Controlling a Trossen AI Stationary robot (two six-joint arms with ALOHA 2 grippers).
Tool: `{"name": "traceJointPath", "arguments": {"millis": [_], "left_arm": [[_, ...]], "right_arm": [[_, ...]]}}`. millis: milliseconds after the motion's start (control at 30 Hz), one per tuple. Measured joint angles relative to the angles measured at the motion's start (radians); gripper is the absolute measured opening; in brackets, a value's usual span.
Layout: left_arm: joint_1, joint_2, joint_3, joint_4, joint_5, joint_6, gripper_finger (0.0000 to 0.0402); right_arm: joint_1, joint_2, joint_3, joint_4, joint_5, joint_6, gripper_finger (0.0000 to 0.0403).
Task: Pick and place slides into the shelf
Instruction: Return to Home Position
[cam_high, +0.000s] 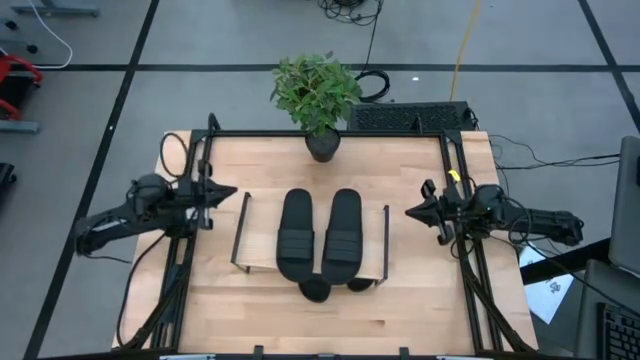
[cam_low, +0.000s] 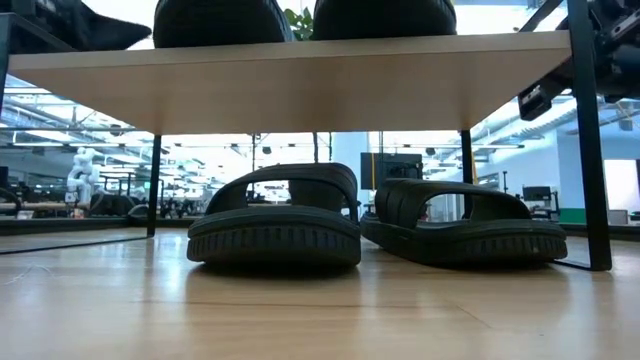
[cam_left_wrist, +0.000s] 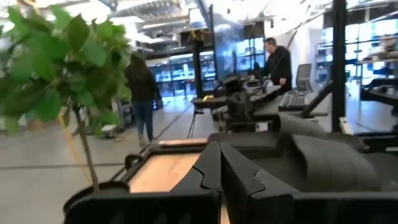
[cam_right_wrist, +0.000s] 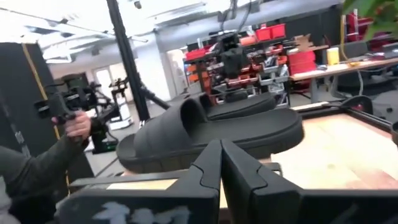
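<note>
The shelf (cam_high: 262, 235) stands mid-table, a light wood board on thin black wire end frames. Two black slides (cam_high: 295, 232) (cam_high: 343, 232) lie side by side on its board. In the low view two more slides (cam_low: 275, 215) (cam_low: 465, 225) rest on their soles on the tabletop under the board (cam_low: 290, 75). My left gripper (cam_high: 235, 191) hovers shut just left of the shelf, holding nothing. My right gripper (cam_high: 406, 212) hovers shut just right of it, also holding nothing. The right wrist view shows the top slides (cam_right_wrist: 211, 130) past its shut fingers (cam_right_wrist: 221, 165).
A potted plant (cam_high: 318, 95) stands at the table's far edge, behind the shelf. Black frame rails (cam_high: 455, 170) run along the table's sides. A keyboard (cam_high: 410, 118) lies beyond the right edge. People stand in the room behind; a person's hand (cam_right_wrist: 74, 124) holds a device.
</note>
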Motion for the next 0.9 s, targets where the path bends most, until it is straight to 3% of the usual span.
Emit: {"name": "traceJointPath", "arguments": {"millis": [133,300,567,900], "left_arm": [[-0.069,-0.010,-0.041,-0.039,-0.079,0.069,0.0000],[-0.159,-0.010,-0.068,-0.044,-0.134,0.125,0.0000],[-0.288,-0.010,-0.106,-0.105,-0.330,0.157,0.0000],[-0.346,-0.010,-0.111,-0.093,-0.340,0.159,0.0000]], "right_arm": [[0.018,0.000,-0.001,-0.008,0.014,-0.045,0.0000],[0.041,-0.003,-0.001,-0.081,0.117,-0.075,0.0000],[0.070,-0.004,-0.015,-0.118,0.179,-0.124,0.0000],[0.083,-0.004,-0.024,-0.112,0.159,-0.125,0.0000]]}}
